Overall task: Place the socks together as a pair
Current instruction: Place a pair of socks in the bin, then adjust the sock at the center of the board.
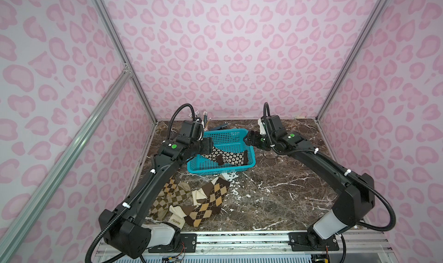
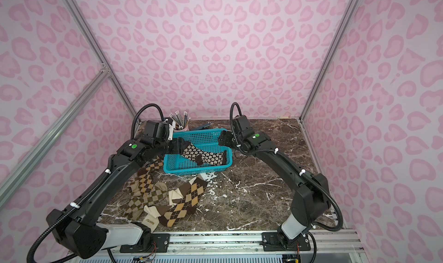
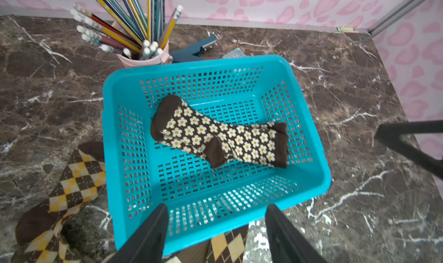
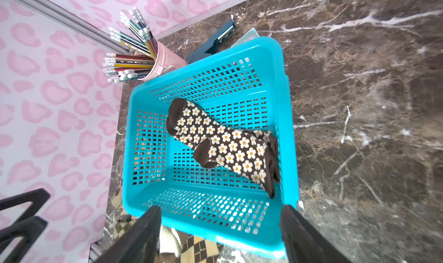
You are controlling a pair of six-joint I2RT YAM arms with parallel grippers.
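Both top views: argyle and checked socks (image 1: 206, 201) heaped loose on the marble table (image 1: 275, 197), near edge. Beyond, two flowered socks (image 3: 223, 137) lie together in the blue basket (image 3: 215, 61). Left gripper (image 3: 217, 209) and right gripper (image 4: 220, 209) hang over it, fingers apart, empty. Pencil cup (image 3: 143, 58) behind.
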